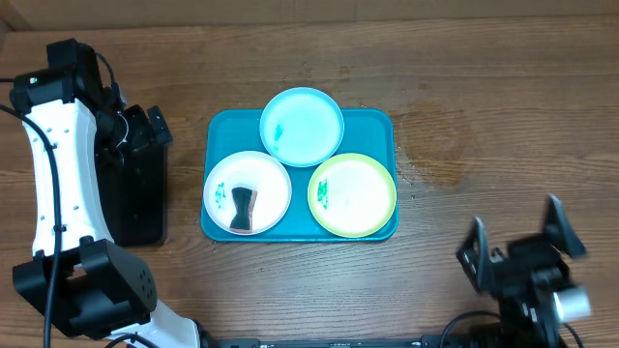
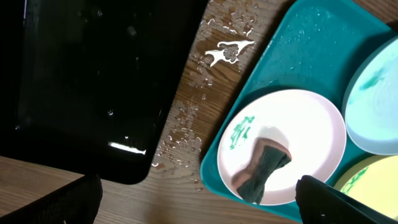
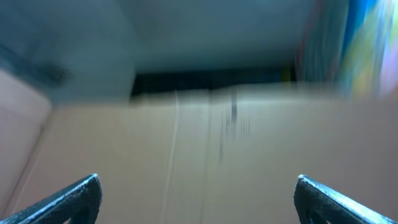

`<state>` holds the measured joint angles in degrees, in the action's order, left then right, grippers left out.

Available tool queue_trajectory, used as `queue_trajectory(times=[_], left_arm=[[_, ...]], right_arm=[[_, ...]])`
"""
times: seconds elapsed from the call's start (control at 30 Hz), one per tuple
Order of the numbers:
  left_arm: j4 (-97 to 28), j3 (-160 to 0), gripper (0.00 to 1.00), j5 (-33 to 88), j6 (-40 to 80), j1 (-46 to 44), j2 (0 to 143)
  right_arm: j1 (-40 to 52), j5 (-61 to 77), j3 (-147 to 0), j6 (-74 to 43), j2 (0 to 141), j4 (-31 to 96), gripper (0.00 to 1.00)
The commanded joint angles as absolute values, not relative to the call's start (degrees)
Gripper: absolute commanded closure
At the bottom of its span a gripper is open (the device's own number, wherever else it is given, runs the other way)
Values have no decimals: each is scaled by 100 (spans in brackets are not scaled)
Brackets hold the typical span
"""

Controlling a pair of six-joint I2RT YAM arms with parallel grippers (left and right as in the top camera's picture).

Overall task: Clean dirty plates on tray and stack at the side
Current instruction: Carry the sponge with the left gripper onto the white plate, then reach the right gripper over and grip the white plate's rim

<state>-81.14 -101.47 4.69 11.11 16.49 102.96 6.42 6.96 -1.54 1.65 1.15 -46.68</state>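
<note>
Tray: turquoise, rounded corners, mid-desk, carrying all three plates.
White plate: front-left, green smear, dark sponge lying on it.
Light blue plate: far middle, green smear.
Yellow-green plate: front-right, faint smear.
Left fingers: apart, empty, by the black tray.
Right fingers: apart, empty.

white left arm, black joints and cable; black right claw
</note>
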Motion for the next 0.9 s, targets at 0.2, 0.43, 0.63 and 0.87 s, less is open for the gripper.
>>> queue_trajectory(times=[0.2, 0.43, 0.63, 0.87], left_arm=[[-8112, -10204, 0, 454, 1358, 1632, 10298], [-8119, -10204, 0, 454, 1452, 1632, 10298], [-8147, -10204, 0, 456, 1553, 1632, 10298], [-8184, -10204, 0, 454, 1551, 1632, 10298]], right_arm=[[631, 2086, -4001, 801, 2224, -329, 0], [635, 4547, -7900, 705, 5459, 3754, 0], [801, 6329, -8814, 209, 7164, 3953, 0], [2316, 1964, -8860, -1135, 8346, 4403, 10]])
